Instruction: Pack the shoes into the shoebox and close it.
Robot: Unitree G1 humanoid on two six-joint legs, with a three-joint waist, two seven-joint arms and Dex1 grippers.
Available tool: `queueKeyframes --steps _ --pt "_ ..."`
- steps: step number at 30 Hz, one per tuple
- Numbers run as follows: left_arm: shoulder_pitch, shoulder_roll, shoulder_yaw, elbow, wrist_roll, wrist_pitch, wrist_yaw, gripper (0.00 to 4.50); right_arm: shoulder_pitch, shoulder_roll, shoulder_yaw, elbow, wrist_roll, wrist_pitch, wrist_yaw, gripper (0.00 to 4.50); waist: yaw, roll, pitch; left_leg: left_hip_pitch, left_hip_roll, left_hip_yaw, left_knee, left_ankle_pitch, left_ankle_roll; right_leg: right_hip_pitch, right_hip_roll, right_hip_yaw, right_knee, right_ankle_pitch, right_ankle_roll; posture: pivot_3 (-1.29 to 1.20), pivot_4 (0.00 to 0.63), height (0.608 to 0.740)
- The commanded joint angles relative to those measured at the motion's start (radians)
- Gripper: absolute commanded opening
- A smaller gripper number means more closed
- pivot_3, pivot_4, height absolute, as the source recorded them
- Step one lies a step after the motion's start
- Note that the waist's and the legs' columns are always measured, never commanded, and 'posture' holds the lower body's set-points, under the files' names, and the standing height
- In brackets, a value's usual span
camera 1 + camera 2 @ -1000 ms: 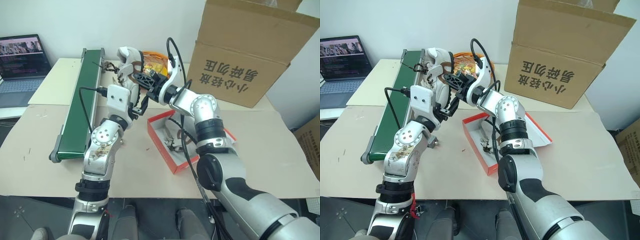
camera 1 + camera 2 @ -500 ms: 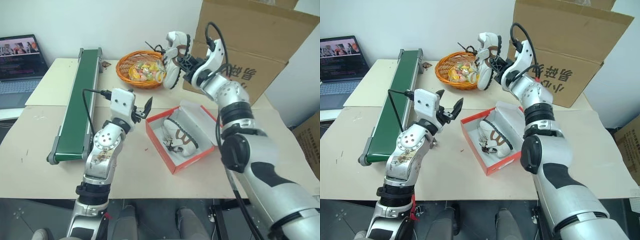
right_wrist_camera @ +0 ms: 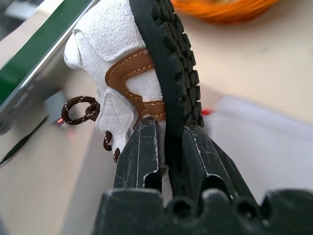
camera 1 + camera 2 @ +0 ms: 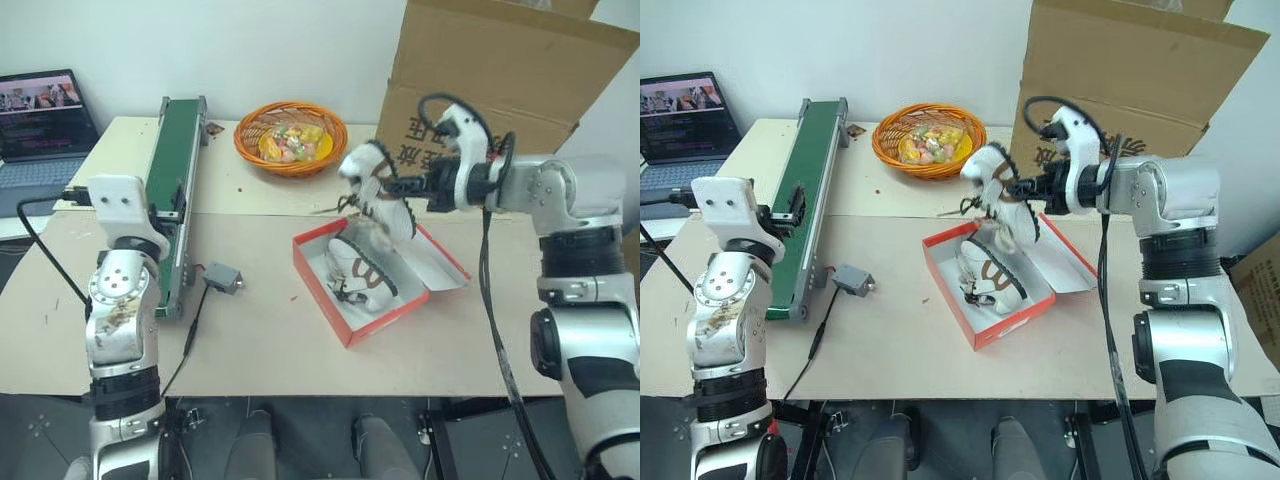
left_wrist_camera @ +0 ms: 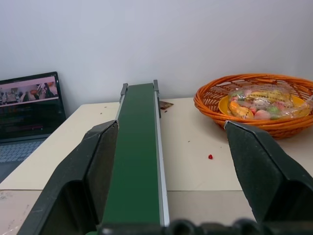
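One shoe (image 4: pixel 362 272) lies in the open shoebox (image 4: pixel 322 285), leaving room alongside. Second shoe (image 4: pixel 378 190) hangs above the box, pinched at its sole by the right gripper (image 3: pixel 166 147), apparently positioned for lowering in. Left gripper (image 5: pixel 171 161), fingers spread and empty, faces the green conveyor (image 4: pixel 175 160), well clear of the packing.

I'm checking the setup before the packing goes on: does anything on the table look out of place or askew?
A small grey box on a cable lies loose on the table between the green conveyor and the shoebox. The shoebox sits skewed to the table edge. The shoe in the box lies askew, laces trailing.
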Motion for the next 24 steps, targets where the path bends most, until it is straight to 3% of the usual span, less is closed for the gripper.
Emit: queueKeyframes --steps 1,7,11,13,18,24 --pt "-0.004 -0.014 -0.028 -0.039 0.002 -0.034 0.009 3.71 0.052 0.027 -0.048 -0.101 0.024 0.134 -0.066 0.34 0.006 0.000 0.000 0.000 0.000 0.000 0.000 0.000 0.000 0.000 0.000 0.000 0.000 0.000 0.000 0.00 0.150 0.721" --pt "0.053 -0.008 -0.126 -0.113 -0.025 -0.040 -0.089 3.71 0.120 0.135 -0.083 -0.140 0.037 0.246 -0.161 0.34 0.007 0.000 0.000 0.001 0.000 0.000 0.001 0.000 0.000 0.001 0.000 0.000 0.001 0.005 0.008 0.00 0.150 0.721" --pt "0.116 0.127 -0.199 -0.224 -0.149 0.047 -0.349 3.71 0.121 0.145 -0.068 -0.126 0.064 0.246 -0.189 0.34 0.003 0.000 0.000 0.001 0.000 0.000 0.001 0.000 0.000 0.001 0.000 0.000 0.000 0.004 0.007 0.00 0.150 0.721" --pt "0.123 0.188 -0.192 -0.250 -0.197 0.095 -0.414 3.71 0.111 0.151 -0.062 -0.113 0.061 0.246 -0.200 0.34 0.002 0.000 0.000 0.001 0.000 0.000 0.000 0.000 0.000 0.000 0.000 0.000 0.000 0.000 0.000 0.00 0.150 0.721" --pt "0.120 0.415 -0.101 -0.295 -0.364 0.227 -0.629 3.71 -0.028 0.121 -0.027 0.027 0.025 0.197 -0.171 0.34 -0.009 0.000 0.000 0.001 0.001 0.000 0.001 0.000 0.000 0.000 0.000 0.000 0.001 0.000 -0.001 0.00 0.150 0.721" --pt "0.119 0.474 -0.104 -0.286 -0.385 0.230 -0.662 3.71 -0.190 0.052 0.046 0.129 0.025 0.186 -0.088 0.34 -0.005 0.000 0.000 0.000 0.001 0.000 -0.001 0.000 0.000 -0.002 -0.001 -0.001 0.000 -0.002 -0.003 0.00 0.150 0.721"
